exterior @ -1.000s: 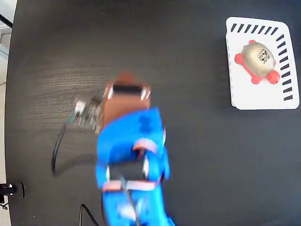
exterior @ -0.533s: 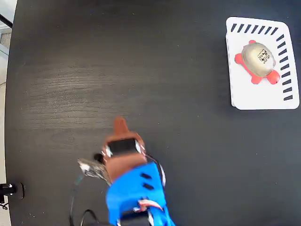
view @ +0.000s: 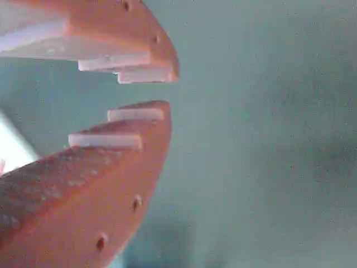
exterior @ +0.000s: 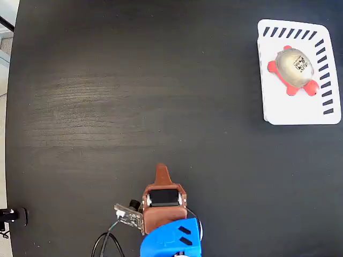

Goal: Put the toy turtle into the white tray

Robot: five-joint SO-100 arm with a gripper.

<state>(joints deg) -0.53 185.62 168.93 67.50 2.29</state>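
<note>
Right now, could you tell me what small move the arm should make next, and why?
Probably none beyond settling at rest: the toy turtle already lies inside the white tray, and the hand sits empty near the bottom edge of the fixed view, far from both, its fingers slightly apart with nothing between them.

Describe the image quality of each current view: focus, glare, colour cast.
Fixed view: sharp; window light leaves a pale sheen on the black table, the white tray is bright, nearly washed out, and the toy turtle shell shows a glossy highlight. Wrist view: soft and hazy with a teal cast; the gripper fingers fill the left side, slightly blurred, and the background is featureless.
</note>
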